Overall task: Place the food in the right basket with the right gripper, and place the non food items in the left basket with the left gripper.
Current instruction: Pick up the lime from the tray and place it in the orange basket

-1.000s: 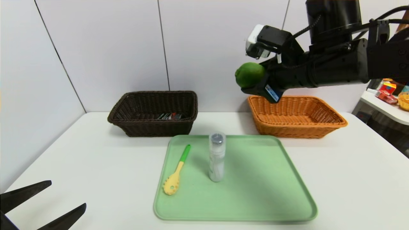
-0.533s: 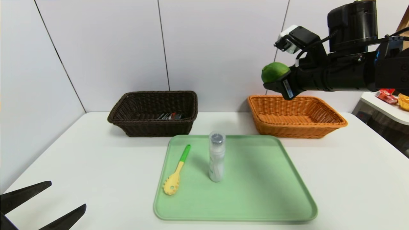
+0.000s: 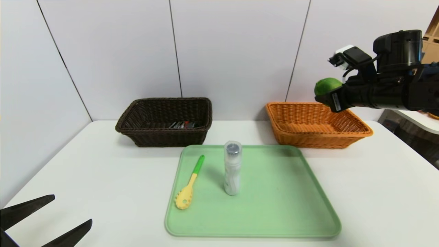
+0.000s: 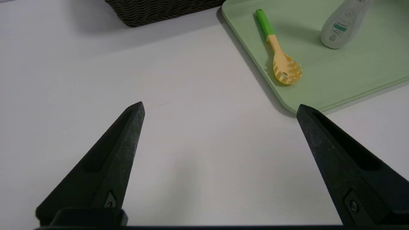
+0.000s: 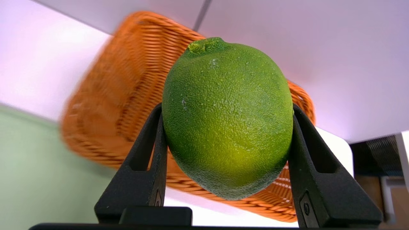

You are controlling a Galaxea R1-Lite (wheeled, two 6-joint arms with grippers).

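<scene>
Above the orange basket, where it is seen from the head, a green citrus fruit is held by the right gripper, its sides pressed between the two fingers. Part of the basket's interior is hidden behind fruit and fingers in the right wrist view. The left gripper is parked over the white table, its fingers spread wide, its rear cut off in the head view. On the green tray, a spoon and an upright bottle are seen; the bottle's top is cropped from the left wrist view. Within the dark basket, small items are partly hidden and cannot be identified.
</scene>
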